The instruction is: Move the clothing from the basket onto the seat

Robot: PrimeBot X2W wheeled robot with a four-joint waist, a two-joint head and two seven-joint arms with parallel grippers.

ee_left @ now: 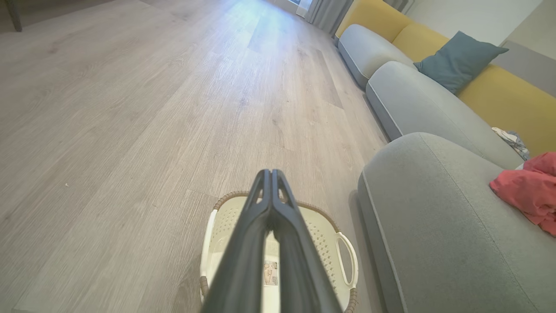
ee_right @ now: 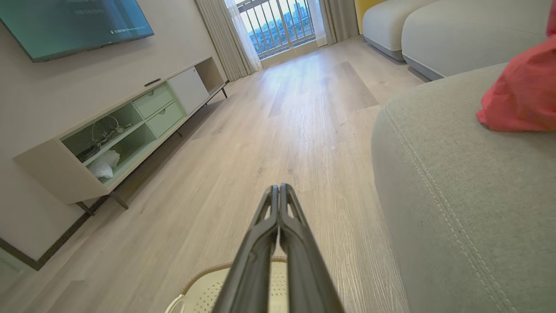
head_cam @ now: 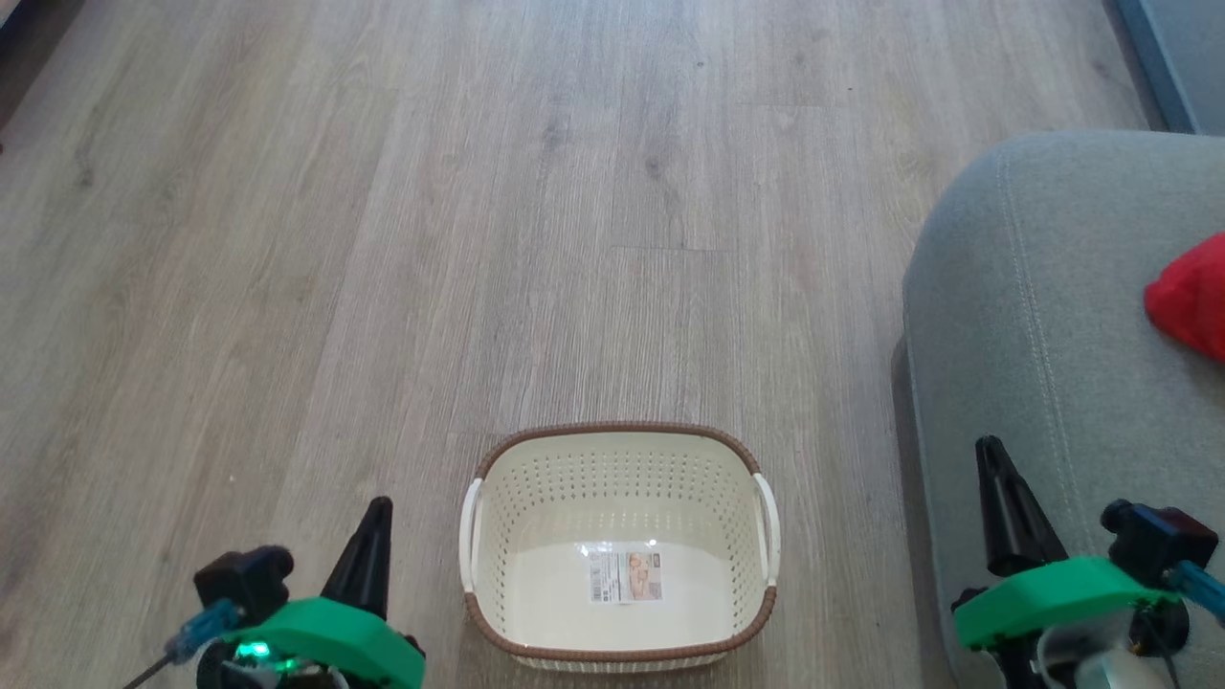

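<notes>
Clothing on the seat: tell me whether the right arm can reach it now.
Probably yes: the right gripper hangs by the seat, and nothing lies between it and the clothing, though its fingers are shut.

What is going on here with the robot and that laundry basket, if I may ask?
The robot's job is moving laundry from basket to seat, and that looks finished. The basket stands on the wood floor before it, with just a paper label inside. The red clothing lies on the grey seat to its right. The left gripper beside the basket and the right gripper by the seat are shut and hold nothing.
</notes>
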